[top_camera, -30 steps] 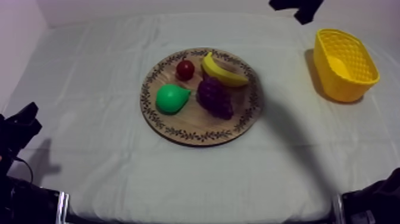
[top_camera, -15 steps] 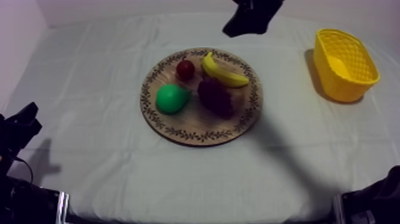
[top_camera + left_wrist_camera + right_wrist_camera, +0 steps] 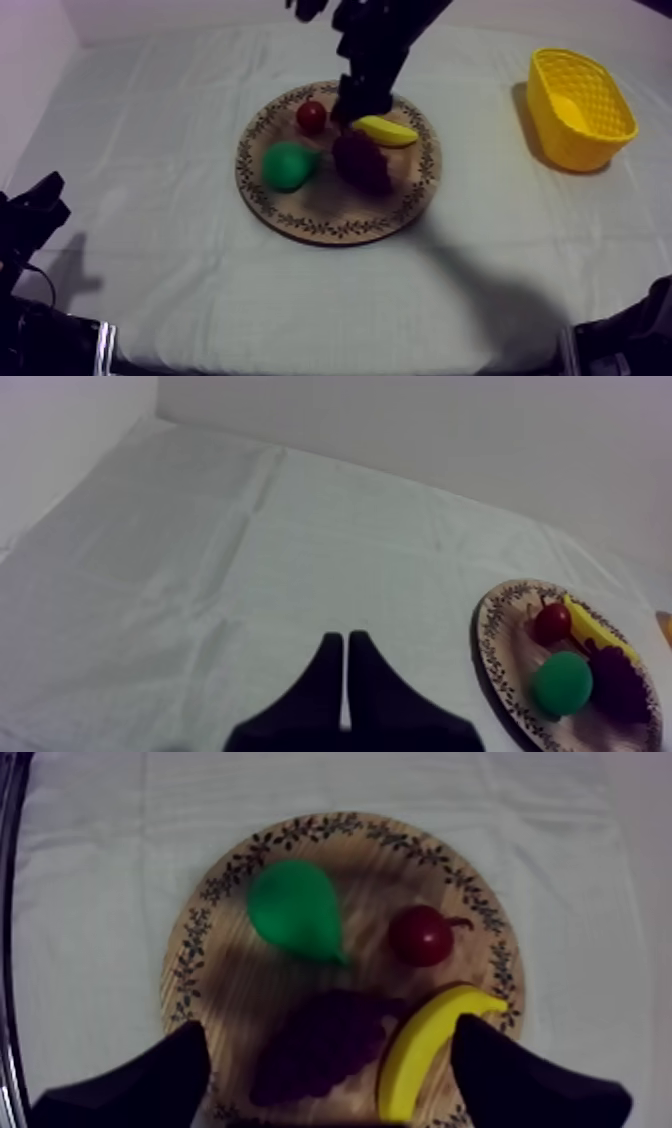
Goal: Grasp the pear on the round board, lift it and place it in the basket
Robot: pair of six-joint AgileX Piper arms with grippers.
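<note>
Right now your right pincer (image 3: pixel 358 102) hangs over the far part of the round wooden board (image 3: pixel 330 228), its arm reaching in from the back of the desk (image 3: pixel 150 120). In the right wrist view its two black fingers (image 3: pixel 135 1082) stand wide apart with nothing gripped. The bunch of grapes (image 3: pixel 300 1052) and the banana (image 3: pixel 425 1052) lie below the gap between them. The pear (image 3: pixel 295 910) lies on the board just beyond the grapes, ahead of the pincer and clear of both fingers. The small red fruit (image 3: pixel 422 936) sits beside the pear, also beyond the fingertips.

From above, you see the pear (image 3: pixel 288 165) on the board's left half, off to one side of the right pincer, near the grapes (image 3: pixel 360 160). The small red fruit (image 3: pixel 311 116) is just beside the pincer's tip, and the banana (image 3: pixel 388 130) is close on its other side. The yellow basket (image 3: pixel 580 100) stands well apart from this pincer, toward the right edge of the desk.

Your left pincer (image 3: pixel 35 205) sits low at the left edge, well away from the board. Its fingers (image 3: pixel 345 676) lie together as a narrow wedge, holding nothing, above bare cloth. The board (image 3: pixel 490 646) and the pear (image 3: pixel 561 683) lie ahead of it and off to the side.
</note>
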